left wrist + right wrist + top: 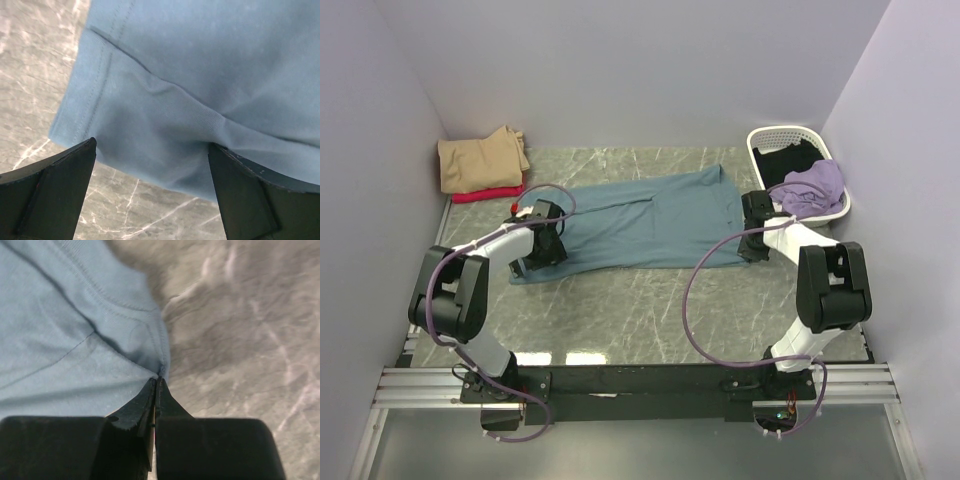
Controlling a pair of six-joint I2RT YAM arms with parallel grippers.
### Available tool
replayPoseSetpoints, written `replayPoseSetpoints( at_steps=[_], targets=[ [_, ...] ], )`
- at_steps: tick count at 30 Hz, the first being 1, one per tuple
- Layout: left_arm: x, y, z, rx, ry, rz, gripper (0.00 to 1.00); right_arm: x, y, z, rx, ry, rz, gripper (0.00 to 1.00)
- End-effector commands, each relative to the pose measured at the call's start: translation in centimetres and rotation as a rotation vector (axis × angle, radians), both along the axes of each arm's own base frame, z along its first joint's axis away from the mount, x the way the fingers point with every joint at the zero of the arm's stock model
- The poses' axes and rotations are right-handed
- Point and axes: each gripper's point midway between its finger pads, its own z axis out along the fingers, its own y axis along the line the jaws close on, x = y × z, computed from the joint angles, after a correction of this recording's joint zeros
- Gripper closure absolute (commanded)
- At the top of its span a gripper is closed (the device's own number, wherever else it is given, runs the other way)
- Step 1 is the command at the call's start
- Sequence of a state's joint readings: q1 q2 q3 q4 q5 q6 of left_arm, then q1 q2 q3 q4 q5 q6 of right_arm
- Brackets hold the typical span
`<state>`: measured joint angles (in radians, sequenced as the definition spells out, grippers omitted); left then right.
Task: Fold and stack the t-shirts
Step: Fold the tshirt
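A dusty teal-blue t-shirt (640, 220) lies spread flat across the middle of the marble table. My left gripper (548, 240) hovers low over its left end. In the left wrist view that gripper (152, 145) stands wide open, with the shirt's near edge (200, 65) lying between the fingers and nothing gripped. My right gripper (752, 235) is at the shirt's right end. The right wrist view shows it (157, 380) shut, pinching the hemmed edge of the teal cloth (65, 330) at its tips.
A folded tan t-shirt (480, 160) rests on a red one (485, 195) at the back left corner. A white lattice basket (765, 140) at the back right holds a lilac t-shirt (815, 185) and a black one (790, 162). Walls close in on three sides.
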<state>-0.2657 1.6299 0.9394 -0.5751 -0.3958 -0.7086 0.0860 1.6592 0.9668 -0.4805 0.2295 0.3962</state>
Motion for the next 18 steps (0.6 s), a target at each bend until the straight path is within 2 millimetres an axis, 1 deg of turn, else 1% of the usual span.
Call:
replayPoseSetpoints(
  at_steps=[1,5,7,9,10,11,14,16,17,18],
  targets=[
    [-1.6,3.3,-0.6,0.162,0.076,0.054,0.01,0.6,-3.1,1.2,-0.134,-0.007,-0.077,1.00],
    [-1.9,3.1,-0.5,0.148,0.083,0.051,0.01,1.2,-3.7,1.6,-0.152,-0.022,-0.090,1.00],
    [-2.0,2.8,-0.3,0.133,0.076,0.050,0.01,1.6,-3.6,1.8,-0.142,-0.031,-0.090,1.00],
    [-2.0,2.1,0.0,0.117,0.073,0.026,0.00,2.2,-3.6,2.3,-0.145,-0.048,-0.096,1.00],
    [-2.0,2.1,0.5,0.122,0.068,0.024,0.00,2.2,-4.1,2.7,-0.170,-0.051,-0.111,0.95],
    [-2.1,2.0,0.8,0.125,0.064,0.028,0.01,2.6,-4.3,3.3,-0.179,-0.066,-0.131,0.92],
    [-2.1,2.3,2.7,0.141,0.032,0.040,0.00,3.0,-4.3,4.4,-0.178,-0.089,-0.144,0.90],
    [-2.0,2.8,4.3,0.155,-0.004,0.057,0.00,3.4,-4.1,5.6,-0.161,-0.136,-0.147,0.88],
    [-2.0,3.4,5.1,0.182,-0.022,0.078,0.00,3.3,-4.0,5.7,-0.147,-0.146,-0.144,0.86],
    [-1.6,3.5,5.9,0.190,-0.045,0.089,0.00,3.4,-3.9,6.6,-0.142,-0.175,-0.144,0.86]
  ],
)
